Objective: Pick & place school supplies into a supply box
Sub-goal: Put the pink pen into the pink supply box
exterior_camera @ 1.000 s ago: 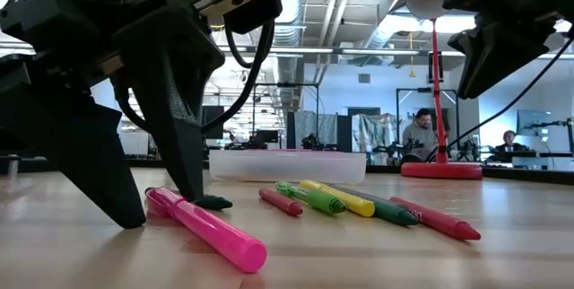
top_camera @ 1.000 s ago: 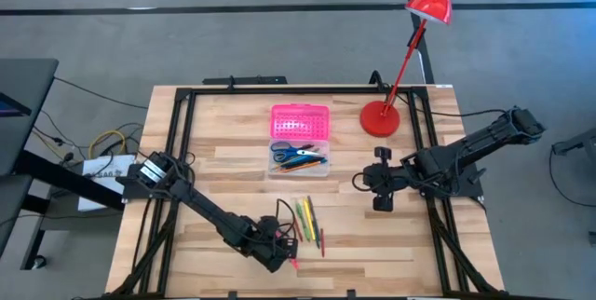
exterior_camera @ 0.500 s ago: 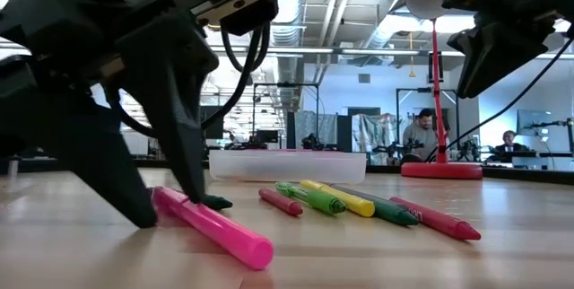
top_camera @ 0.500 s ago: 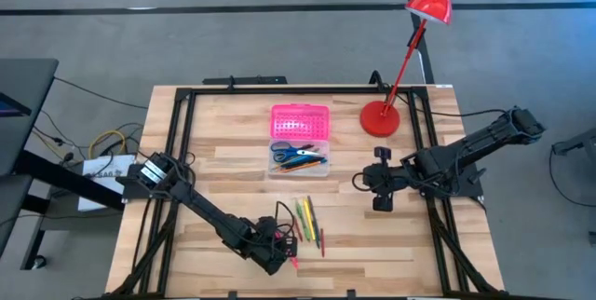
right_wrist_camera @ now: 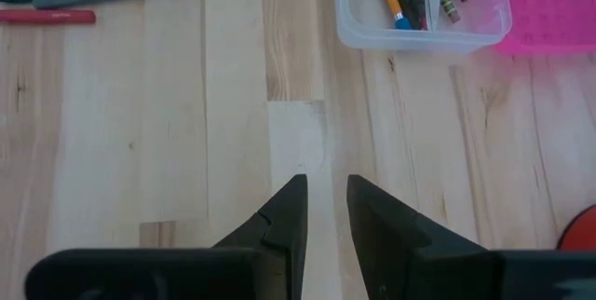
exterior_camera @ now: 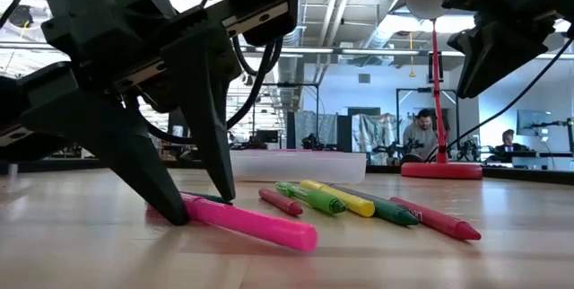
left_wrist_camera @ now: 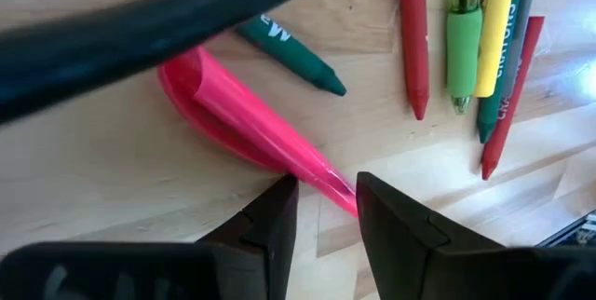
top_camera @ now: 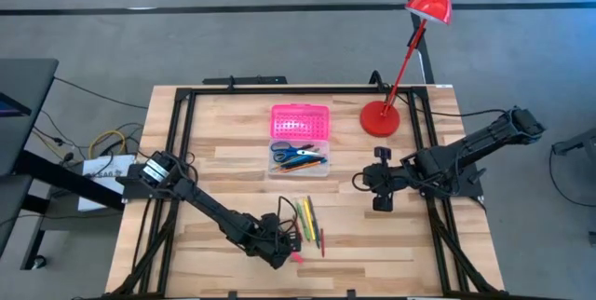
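Wooden table; my left gripper closing around pink marker at near edge; right gripper waits mid-right, fingers slightly apart, empty.

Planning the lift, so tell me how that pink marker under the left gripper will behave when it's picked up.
The pink marker looks stiff and light: a slim, straight plastic barrel. Being round and smooth, it may roll or slip on the wooden table. The left gripper straddles it close to one end, so the long free end will probably droop or swing as it rises.
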You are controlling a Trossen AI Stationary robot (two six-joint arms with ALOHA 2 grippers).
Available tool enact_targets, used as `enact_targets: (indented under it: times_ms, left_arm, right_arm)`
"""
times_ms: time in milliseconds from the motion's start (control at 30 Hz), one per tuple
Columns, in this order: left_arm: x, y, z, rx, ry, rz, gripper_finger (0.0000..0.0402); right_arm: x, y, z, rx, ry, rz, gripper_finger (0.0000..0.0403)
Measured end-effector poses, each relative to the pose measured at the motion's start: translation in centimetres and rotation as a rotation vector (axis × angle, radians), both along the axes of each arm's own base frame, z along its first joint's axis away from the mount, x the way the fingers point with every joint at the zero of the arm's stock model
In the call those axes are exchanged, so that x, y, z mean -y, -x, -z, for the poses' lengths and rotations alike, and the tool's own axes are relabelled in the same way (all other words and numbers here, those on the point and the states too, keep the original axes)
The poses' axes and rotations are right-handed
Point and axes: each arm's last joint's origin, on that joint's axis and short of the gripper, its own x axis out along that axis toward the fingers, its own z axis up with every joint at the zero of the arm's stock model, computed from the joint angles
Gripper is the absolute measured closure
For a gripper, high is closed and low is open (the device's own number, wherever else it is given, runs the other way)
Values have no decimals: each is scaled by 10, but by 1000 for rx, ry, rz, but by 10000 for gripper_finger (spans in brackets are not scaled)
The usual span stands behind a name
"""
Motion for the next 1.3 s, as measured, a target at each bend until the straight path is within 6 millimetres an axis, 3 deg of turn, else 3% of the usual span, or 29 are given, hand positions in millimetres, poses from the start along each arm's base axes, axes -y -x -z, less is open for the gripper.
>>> enact_targets:
  times_ms: [233, 667, 1300]
  left_arm:
    - [-3, 3, 2, -51, -20, 6, 300]
    - [-3, 7, 3, -101, -58, 205, 379]
    - [-9, 25, 3, -287, -150, 556, 368]
  right_arm:
    - [0, 0, 0, 0, 0, 0, 330]
    - [0, 0, 0, 0, -1, 0, 330]
    - [0, 0, 0, 0, -4, -1, 330]
